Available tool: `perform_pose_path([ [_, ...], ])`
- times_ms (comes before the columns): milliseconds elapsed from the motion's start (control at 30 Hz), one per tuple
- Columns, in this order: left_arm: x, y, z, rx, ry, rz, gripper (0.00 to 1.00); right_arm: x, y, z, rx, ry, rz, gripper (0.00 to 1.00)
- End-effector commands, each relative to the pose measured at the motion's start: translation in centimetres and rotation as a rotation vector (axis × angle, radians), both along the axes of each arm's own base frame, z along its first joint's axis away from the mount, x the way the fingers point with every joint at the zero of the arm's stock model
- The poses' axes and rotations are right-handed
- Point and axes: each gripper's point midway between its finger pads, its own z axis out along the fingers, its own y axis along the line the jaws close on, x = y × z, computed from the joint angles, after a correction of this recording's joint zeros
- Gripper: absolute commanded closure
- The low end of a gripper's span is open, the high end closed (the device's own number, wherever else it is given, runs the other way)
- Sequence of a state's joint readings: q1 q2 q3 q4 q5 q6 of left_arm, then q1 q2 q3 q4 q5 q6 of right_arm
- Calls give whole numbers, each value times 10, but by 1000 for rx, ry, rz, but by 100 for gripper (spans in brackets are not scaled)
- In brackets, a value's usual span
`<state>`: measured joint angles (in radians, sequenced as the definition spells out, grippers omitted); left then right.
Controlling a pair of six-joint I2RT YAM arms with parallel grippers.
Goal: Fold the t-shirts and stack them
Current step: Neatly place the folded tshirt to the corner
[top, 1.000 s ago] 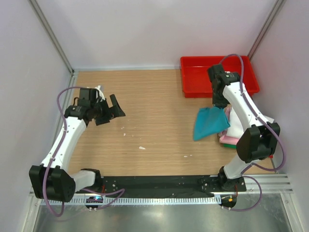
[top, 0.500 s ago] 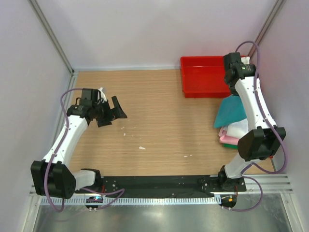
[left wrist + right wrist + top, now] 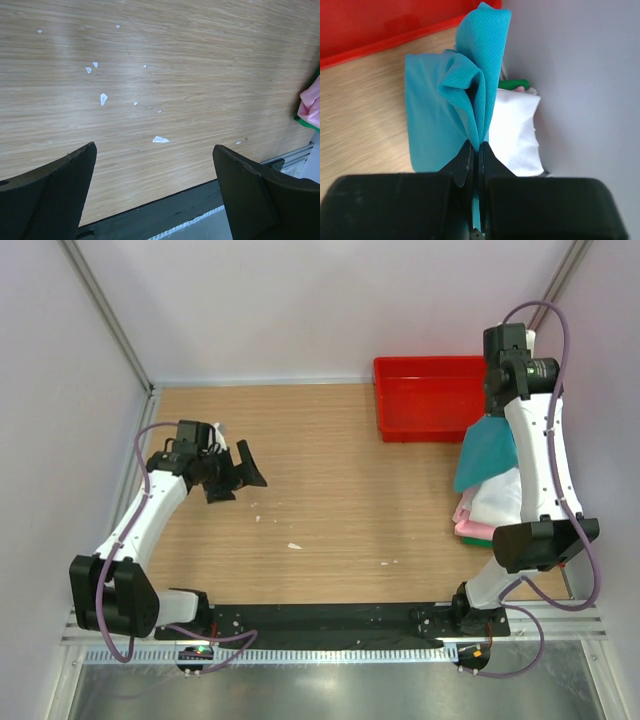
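Observation:
My right gripper (image 3: 494, 418) (image 3: 476, 147) is shut on a bunched edge of the teal t-shirt (image 3: 485, 452) (image 3: 465, 75). The shirt hangs from it, raised over the stack by the right wall. That stack shows a folded white t-shirt (image 3: 496, 502) (image 3: 517, 130) on top, with a pink one (image 3: 467, 530) and a green one (image 3: 478, 539) under it. Far off at the table's left, my left gripper (image 3: 238, 478) (image 3: 154, 147) is open and holds nothing, hovering over bare wood. The pink shirt's edge (image 3: 310, 105) shows at the right of the left wrist view.
A red plastic tray (image 3: 425, 400) (image 3: 370, 25) sits at the back right, just behind the hanging shirt. The right wall (image 3: 580, 75) stands close beside the stack. Small white flecks (image 3: 160, 139) dot the wood. A black strip (image 3: 330, 618) runs along the near edge.
My right arm has risen and swung right and back, carrying the teal t-shirt from left of the stack to above it. The left gripper has barely shifted.

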<state>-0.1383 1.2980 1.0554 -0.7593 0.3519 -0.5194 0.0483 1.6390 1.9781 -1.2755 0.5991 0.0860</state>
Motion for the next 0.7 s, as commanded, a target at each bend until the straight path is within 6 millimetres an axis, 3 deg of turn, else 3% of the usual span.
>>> perform_pose_path([
  [0, 8, -4, 18, -17, -60, -16, 0, 2, 18, 27, 106, -95, 69, 99],
  [233, 4, -5, 16, -11, -61, -21, 0, -24, 17, 43, 107, -141, 64, 99],
  [367, 3, -6, 16, -15, -58, -24, 0, -38, 8, 33, 59, -103, 46, 99],
  [467, 2, -8, 16, -24, -56, -28, 0, -38, 5, 22, 40, -67, 42, 99],
  [667, 1, -8, 14, -20, -49, -28, 0, -40, -8, 20, -34, -46, -8, 99],
])
